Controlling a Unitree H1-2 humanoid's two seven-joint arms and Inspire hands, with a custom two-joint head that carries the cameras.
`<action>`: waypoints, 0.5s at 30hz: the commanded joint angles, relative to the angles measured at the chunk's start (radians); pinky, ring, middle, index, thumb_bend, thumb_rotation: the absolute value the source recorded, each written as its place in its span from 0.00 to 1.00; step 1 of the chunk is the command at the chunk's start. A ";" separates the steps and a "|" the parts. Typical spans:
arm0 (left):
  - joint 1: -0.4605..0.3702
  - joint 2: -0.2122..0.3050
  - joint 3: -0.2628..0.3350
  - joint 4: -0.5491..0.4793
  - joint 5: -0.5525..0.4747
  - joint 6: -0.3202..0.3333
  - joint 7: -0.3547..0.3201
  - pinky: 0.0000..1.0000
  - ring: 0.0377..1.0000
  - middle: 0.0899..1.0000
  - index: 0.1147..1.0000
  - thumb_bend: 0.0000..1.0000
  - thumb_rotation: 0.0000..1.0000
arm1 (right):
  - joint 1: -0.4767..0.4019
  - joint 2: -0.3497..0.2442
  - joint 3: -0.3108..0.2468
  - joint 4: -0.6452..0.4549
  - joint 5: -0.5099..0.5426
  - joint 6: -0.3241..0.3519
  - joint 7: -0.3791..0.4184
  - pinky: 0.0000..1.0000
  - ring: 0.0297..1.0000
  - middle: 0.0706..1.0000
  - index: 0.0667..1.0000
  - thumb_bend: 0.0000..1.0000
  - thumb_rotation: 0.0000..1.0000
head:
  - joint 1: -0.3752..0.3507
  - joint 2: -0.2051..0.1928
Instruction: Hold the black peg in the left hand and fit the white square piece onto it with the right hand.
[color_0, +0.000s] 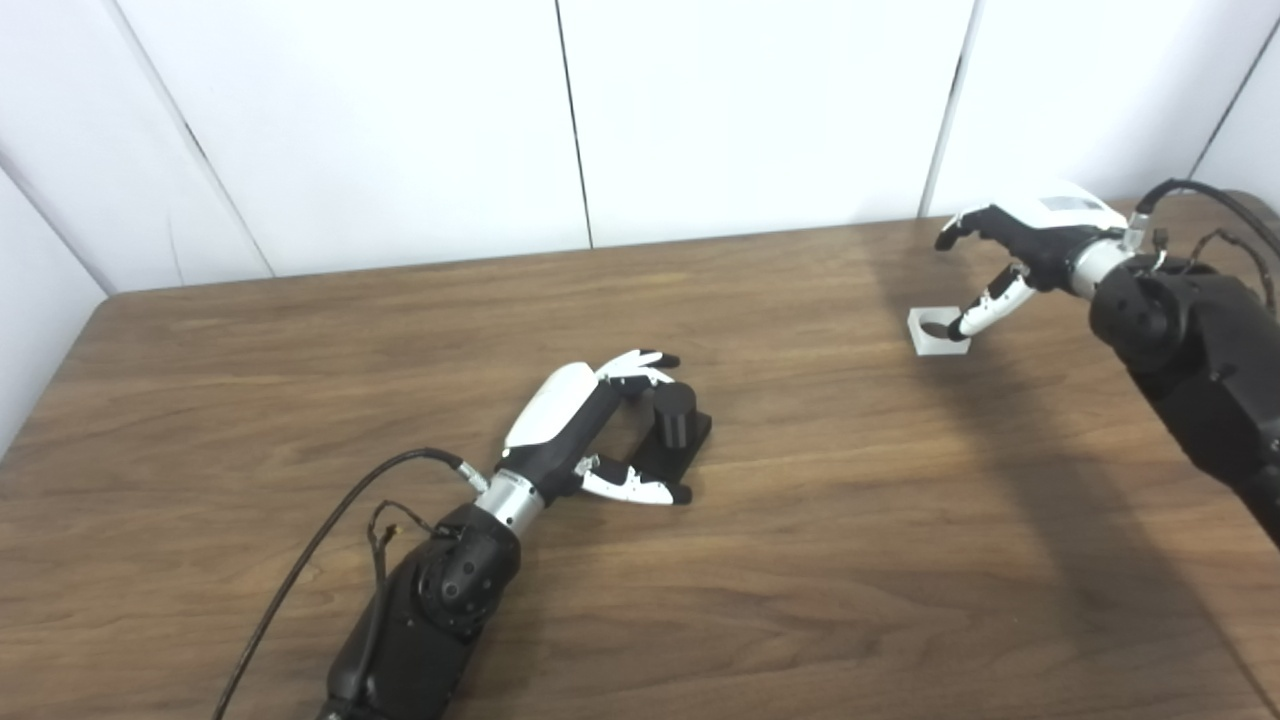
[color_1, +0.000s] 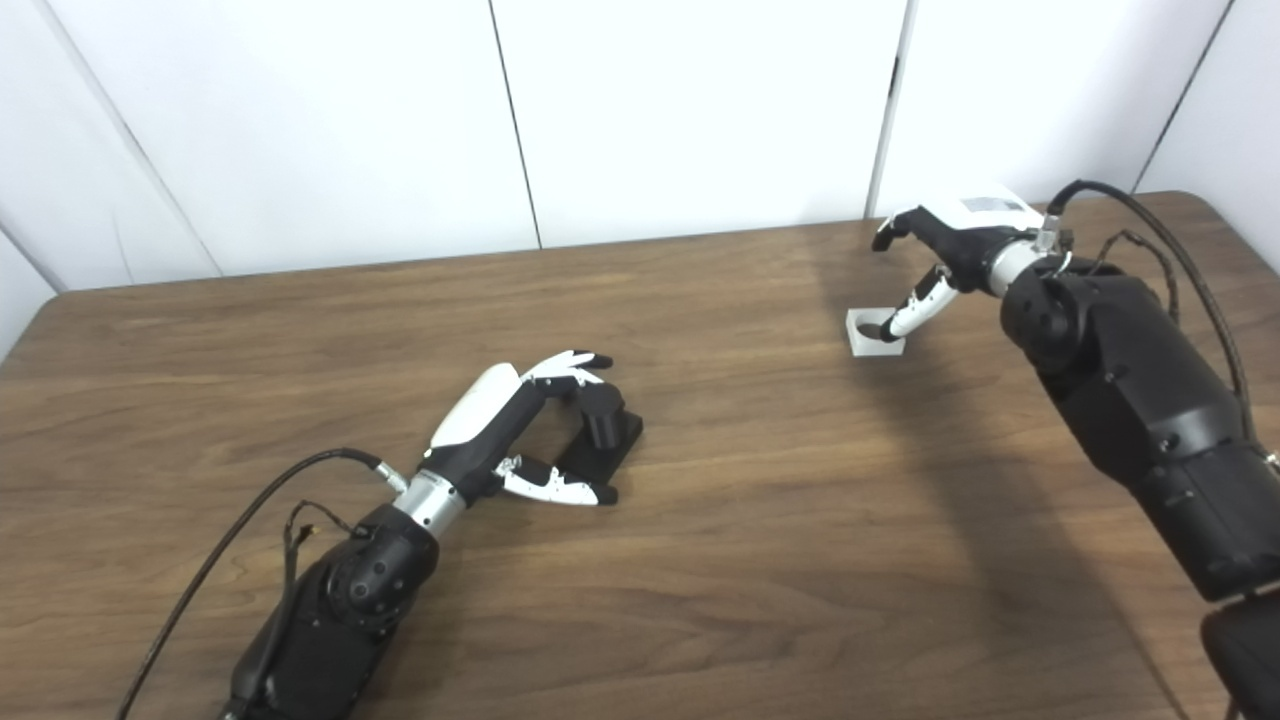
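Our left hand (color_0: 590, 425) lies low on the table (color_0: 800, 520), its fingers (color_0: 640, 365) spread to either side of the black peg (color_0: 676, 412): the upper ones reach over its far side, the thumb lies along the near edge of its flat base. They bracket the peg but do not look clamped on it yet. Our right hand (color_1: 945, 265) hangs well off to the right, fingers apart, one fingertip (color_1: 890, 328) held above the white square piece (color_1: 873, 336).

We judge the step in hand to be securing both parts. We should close squarely on the peg's base and keep the post upright and clear, then pinch the piece by its outer walls.

The peg is a short matte cylinder on a rectangular base. The piece is small and pale, with a dark central opening.
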 joint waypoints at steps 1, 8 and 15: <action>-0.013 0.020 0.000 -0.008 0.016 0.020 -0.010 0.81 0.93 0.88 0.58 0.82 0.15 | -0.069 -0.027 -0.004 -0.008 -0.010 -0.028 -0.008 0.73 0.84 0.85 0.76 0.80 0.25 | -0.001 0.000; -0.012 0.023 0.004 -0.011 0.010 0.020 -0.014 0.81 0.93 0.88 0.58 0.82 0.14 | -0.071 -0.025 0.008 -0.015 -0.019 -0.027 0.010 0.74 0.85 0.85 0.77 0.81 0.26 | 0.004 0.002; -0.015 0.027 0.005 -0.015 0.008 0.023 -0.020 0.81 0.93 0.88 0.58 0.81 0.14 | -0.057 -0.016 0.009 -0.028 -0.022 -0.017 0.018 0.77 0.86 0.85 0.77 0.82 0.27 | 0.003 0.004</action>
